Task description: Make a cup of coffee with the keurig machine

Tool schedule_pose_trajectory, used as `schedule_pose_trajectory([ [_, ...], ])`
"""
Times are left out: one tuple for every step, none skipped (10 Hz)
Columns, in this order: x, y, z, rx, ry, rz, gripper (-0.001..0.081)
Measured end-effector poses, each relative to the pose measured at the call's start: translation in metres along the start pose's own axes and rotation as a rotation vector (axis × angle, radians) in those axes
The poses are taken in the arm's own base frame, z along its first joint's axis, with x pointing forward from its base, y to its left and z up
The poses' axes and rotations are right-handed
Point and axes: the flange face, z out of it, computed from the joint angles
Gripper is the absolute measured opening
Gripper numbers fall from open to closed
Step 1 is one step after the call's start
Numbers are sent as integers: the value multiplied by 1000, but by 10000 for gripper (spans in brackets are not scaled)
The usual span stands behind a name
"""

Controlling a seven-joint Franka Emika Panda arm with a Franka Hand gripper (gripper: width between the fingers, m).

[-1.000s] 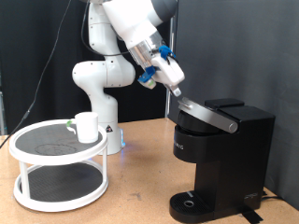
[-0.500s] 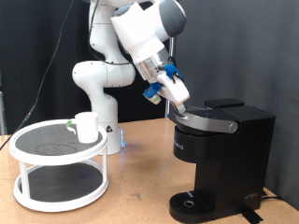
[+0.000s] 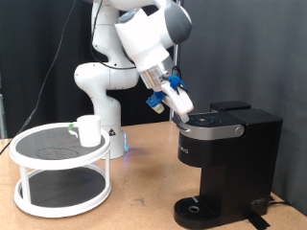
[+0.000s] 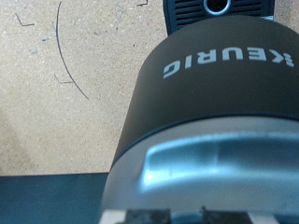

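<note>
The black keurig machine (image 3: pixel 228 161) stands at the exterior view's right with its top lid down and level. My gripper (image 3: pixel 181 106) rests on the lid's front edge, at the machine's upper left corner. The fingers (image 3: pixel 178 99) hold nothing that I can see. The white cup (image 3: pixel 88 130) stands on the top shelf of a round stand at the exterior view's left, far from the gripper. In the wrist view the keurig machine (image 4: pixel 220 93) fills the picture from just above, its silver lid rim close under the hand.
The white two-tier round stand (image 3: pixel 59 168) sits on the wooden table (image 3: pixel 144 201). The robot's white base (image 3: pixel 104 81) stands behind it. The machine's round drip base (image 3: pixel 197 209) is bare. A black curtain hangs behind.
The gripper has moved down and pushed the raised lid of the keurig machine shut. The cup has not moved.
</note>
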Motion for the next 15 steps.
schedule_pose_trajectory([
  [2, -1, 4, -2, 10, 5, 0],
  [2, -3, 4, -1, 10, 7, 0],
  [2, -3, 4, -1, 10, 8, 0],
  [2, -3, 4, -2, 9, 9, 0],
  [1, -3, 4, -4, 5, 10, 0],
  [0, -3, 3, -6, -14, 6, 0],
  [-2, -3, -1, -5, -50, -8, 0],
  [-5, -1, -8, -9, -96, -28, 0],
  [-7, 2, -17, -13, -139, -48, 0],
  [-8, 5, -28, -16, -164, -56, 0],
  [-8, 9, -36, -26, -171, -60, 0],
  [-8, 9, -34, -25, -168, -60, 0],
  [-6, 9, -32, -31, -169, -52, 0],
  [0, 13, -31, -58, -164, -26, 0],
  [8, 19, -32, -99, -151, -5, 0],
])
